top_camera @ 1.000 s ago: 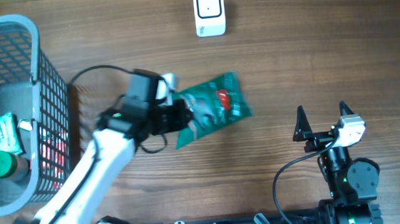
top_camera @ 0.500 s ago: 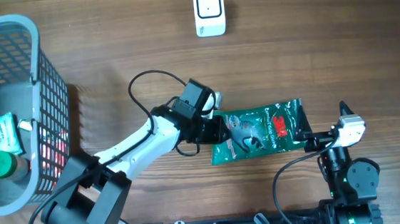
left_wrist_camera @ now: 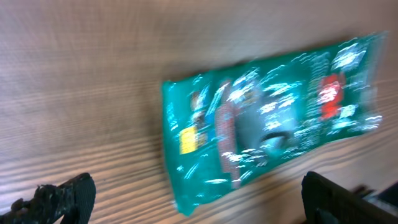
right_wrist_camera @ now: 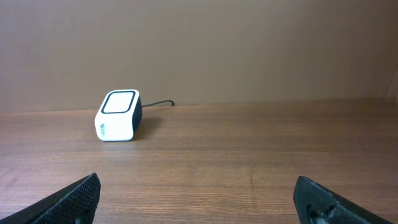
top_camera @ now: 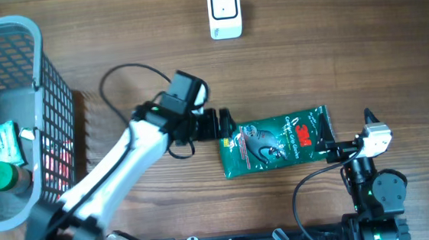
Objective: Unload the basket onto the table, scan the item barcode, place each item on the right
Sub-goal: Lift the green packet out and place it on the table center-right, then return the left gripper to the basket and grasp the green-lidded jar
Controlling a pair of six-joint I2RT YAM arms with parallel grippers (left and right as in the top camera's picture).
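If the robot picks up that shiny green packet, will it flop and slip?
Probably floppy: the green packet lies flat and thin on the table, so it would likely sag if pinched by one edge. It may be slippery too, since its film glints brightly in the left wrist view. It looks light, and being flat, it shouldn't roll.

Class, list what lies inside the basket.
The basket holds a green-capped bottle, a pale packet and something red, half hidden by its wall. Anything beneath them is covered.
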